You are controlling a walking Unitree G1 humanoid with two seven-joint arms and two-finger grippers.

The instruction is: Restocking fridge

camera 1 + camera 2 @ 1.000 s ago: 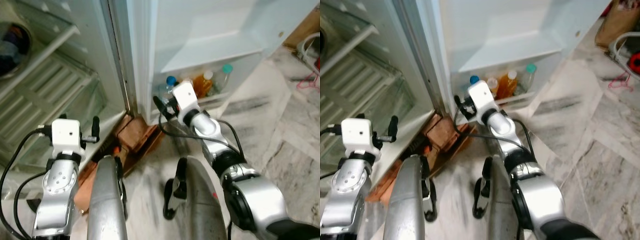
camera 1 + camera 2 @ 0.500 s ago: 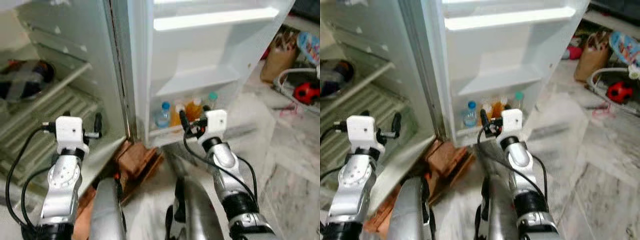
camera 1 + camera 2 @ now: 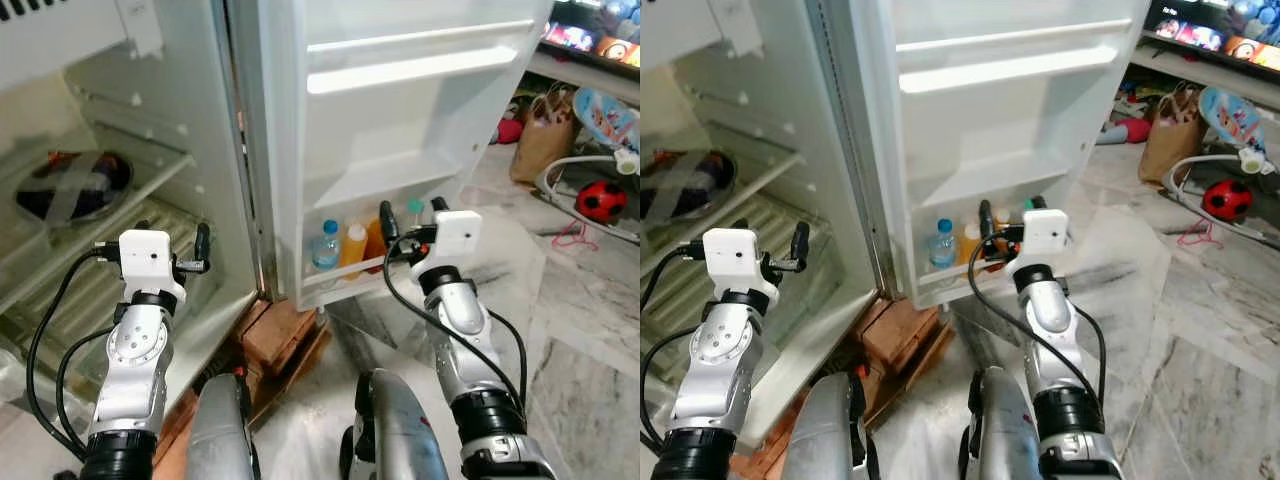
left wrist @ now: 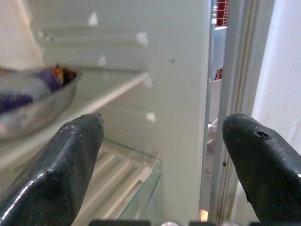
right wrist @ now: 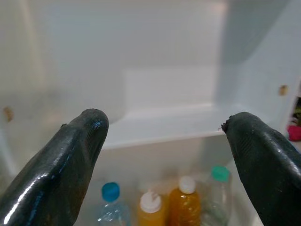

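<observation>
Both grippers are empty with fingers spread. From the head camera, the left gripper (image 3: pixel 170 250) is raised at nine o'clock before the open fridge (image 3: pixel 150 120), and the right gripper (image 3: pixel 410 222) sits near centre, close in front of the door's bottom shelf (image 3: pixel 330 282). That shelf holds a clear water bottle (image 3: pixel 325 245) with a blue cap, two orange juice bottles (image 3: pixel 352 250) beside it, and a green-capped bottle (image 3: pixel 414 208) partly behind the gripper. A metal bowl (image 3: pixel 70 187) rests on an inner shelf at ten o'clock. Bricks (image 3: pixel 285 330) prop the cabinet at six o'clock.

Along the left wrist, the two black fingers (image 4: pixel 70 155) stand wide apart, framing the cabinet interior, with the bowl at nine o'clock on its shelf.

Along the right wrist, the fingers (image 5: pixel 66 150) are equally wide, and the four bottles stand upright in a row at six o'clock under the empty middle door shelf (image 5: pixel 164 125).

Judging by this, the robot is surveying stock, with nothing in hand; the next move likely calls for fetching an item before placing it.
</observation>
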